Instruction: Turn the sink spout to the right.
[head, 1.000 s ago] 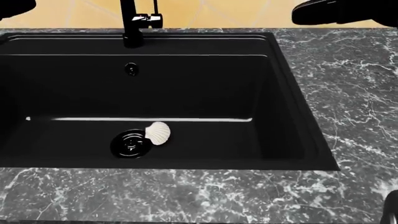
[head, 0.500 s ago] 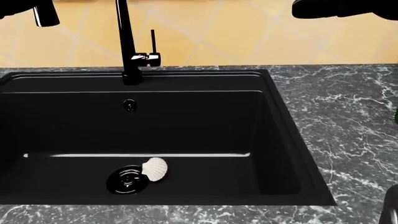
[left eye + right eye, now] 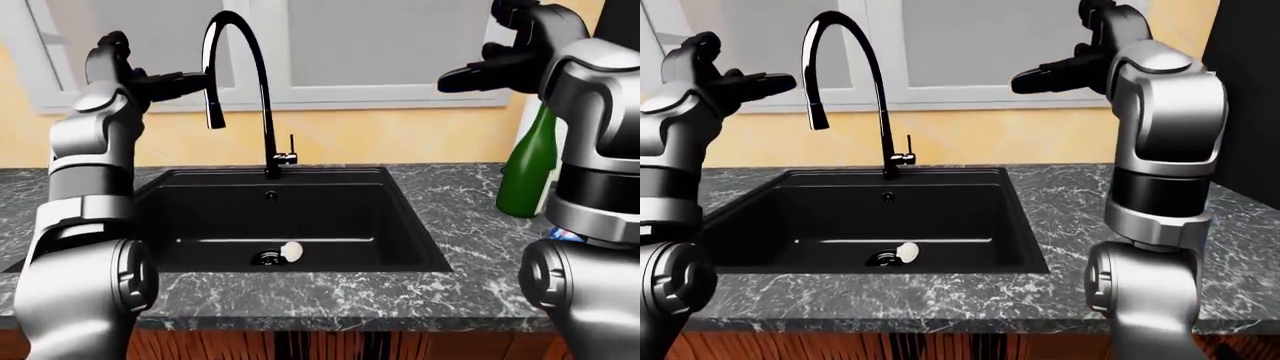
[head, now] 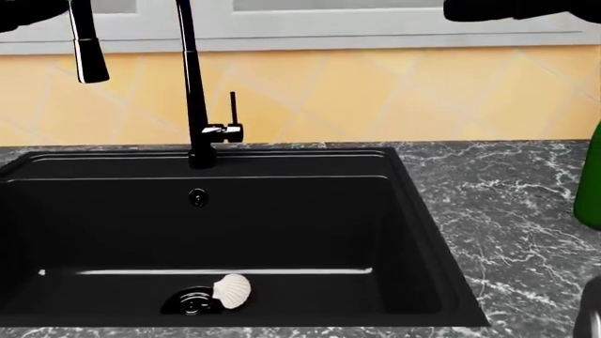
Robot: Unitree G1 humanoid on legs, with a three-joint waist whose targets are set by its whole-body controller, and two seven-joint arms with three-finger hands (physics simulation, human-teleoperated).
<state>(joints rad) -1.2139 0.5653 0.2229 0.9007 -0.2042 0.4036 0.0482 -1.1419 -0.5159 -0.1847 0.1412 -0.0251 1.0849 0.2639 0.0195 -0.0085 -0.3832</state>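
Observation:
The black gooseneck sink spout [image 3: 240, 30] rises from its base [image 3: 272, 172] at the far rim of the black sink [image 3: 400, 217] and arches to the left, its nozzle [image 3: 213, 112] hanging over the sink's left part. In the head view the stem [image 4: 192, 84] and nozzle [image 4: 89, 60] show. My left hand [image 3: 175, 81] is open, raised just left of the spout's downward end; the right-eye view shows a small gap. My right hand [image 3: 465, 75] is open, raised far to the right of the spout, holding nothing.
A small lever handle [image 4: 230, 130] sits right of the spout base. A white shell [image 4: 232, 290] lies by the drain [image 4: 192, 303] in the basin. A green bottle [image 3: 530, 161] stands on the marble counter [image 3: 450, 195] at the right. A window is behind.
The camera has tilted up: the sink slid down the picture, and the yellow wall and window sill came into view. The spout nozzle now shows at upper left.

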